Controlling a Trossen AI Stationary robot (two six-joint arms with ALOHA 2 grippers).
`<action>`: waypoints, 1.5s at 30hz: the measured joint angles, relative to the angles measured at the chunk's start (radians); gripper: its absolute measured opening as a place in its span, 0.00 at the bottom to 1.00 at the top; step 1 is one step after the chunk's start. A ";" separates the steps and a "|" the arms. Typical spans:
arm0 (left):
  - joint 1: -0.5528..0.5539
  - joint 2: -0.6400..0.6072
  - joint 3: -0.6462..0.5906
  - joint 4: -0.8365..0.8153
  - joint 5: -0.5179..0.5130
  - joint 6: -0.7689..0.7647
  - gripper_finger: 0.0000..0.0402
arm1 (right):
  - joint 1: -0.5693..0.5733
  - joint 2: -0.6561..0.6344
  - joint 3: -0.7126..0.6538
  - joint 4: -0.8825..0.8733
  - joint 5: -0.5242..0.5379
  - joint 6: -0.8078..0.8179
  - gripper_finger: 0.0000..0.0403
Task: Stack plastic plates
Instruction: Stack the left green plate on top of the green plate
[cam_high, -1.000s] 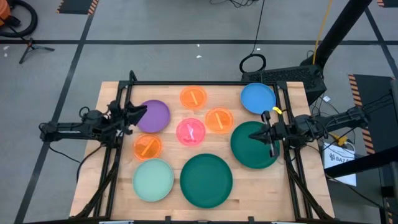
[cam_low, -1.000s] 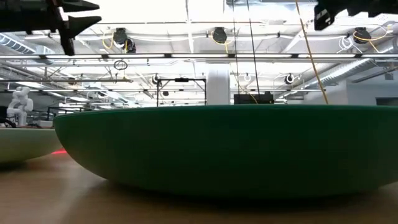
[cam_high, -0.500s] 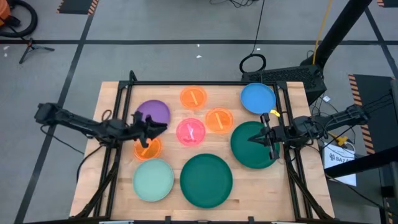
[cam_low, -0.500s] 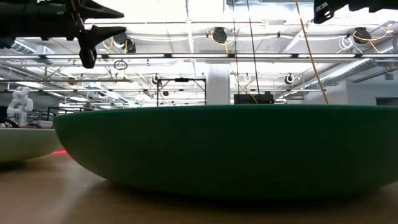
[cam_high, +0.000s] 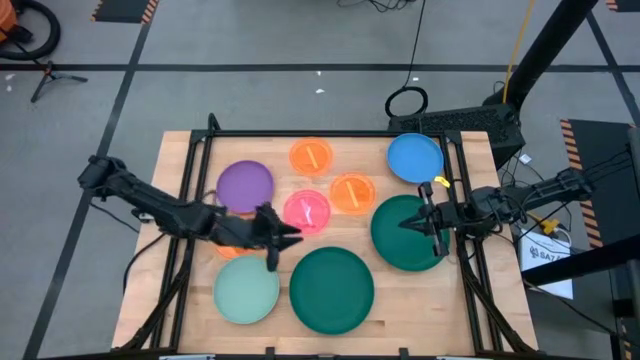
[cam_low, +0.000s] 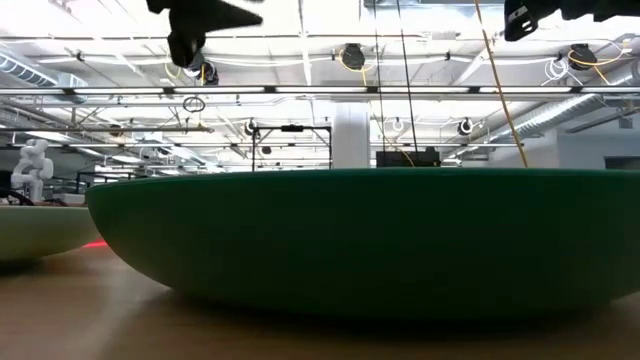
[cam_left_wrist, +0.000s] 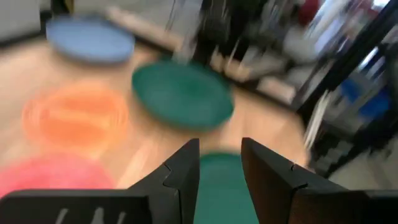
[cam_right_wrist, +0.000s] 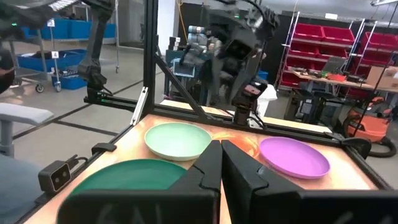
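Nine plates lie flat on the wooden table (cam_high: 190, 300): purple (cam_high: 245, 183), two orange (cam_high: 311, 156) (cam_high: 351, 192), pink (cam_high: 306, 210), blue (cam_high: 415, 158), mint (cam_high: 247, 290) and two large dark green (cam_high: 332, 290) (cam_high: 398, 240). A third orange plate (cam_high: 228, 250) is mostly hidden under my left arm. My left gripper (cam_high: 288, 240) is open and empty. It hangs high over the gap between the pink plate and the near dark green plate (cam_left_wrist: 219, 186). My right gripper (cam_high: 422, 222) is shut and empty, held above the right dark green plate (cam_right_wrist: 134, 174).
Black frame rails (cam_high: 195, 170) (cam_high: 465, 260) run along the table's left and right sides. In the low view the near dark green plate (cam_low: 360, 240) fills the picture, with the mint plate (cam_low: 30, 235) beside it. Both grippers show at the top of that view, high above the table.
My left gripper has swung from the purple plate toward the table's right and near edges, passing over the small orange plate. It now hangs beside the pink plate. No plate has moved.
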 joint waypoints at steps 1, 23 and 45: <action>-0.005 0.032 0.041 -0.072 0.001 -0.024 0.31 | 0.000 0.000 0.000 -0.003 0.000 0.004 0.00; -0.113 0.559 0.554 -0.503 0.247 -0.016 0.31 | 0.000 0.000 0.000 -0.037 -0.002 0.050 0.00; -0.022 0.628 0.650 -0.874 0.184 -0.080 0.31 | 0.000 0.000 0.000 -0.074 0.000 0.074 0.00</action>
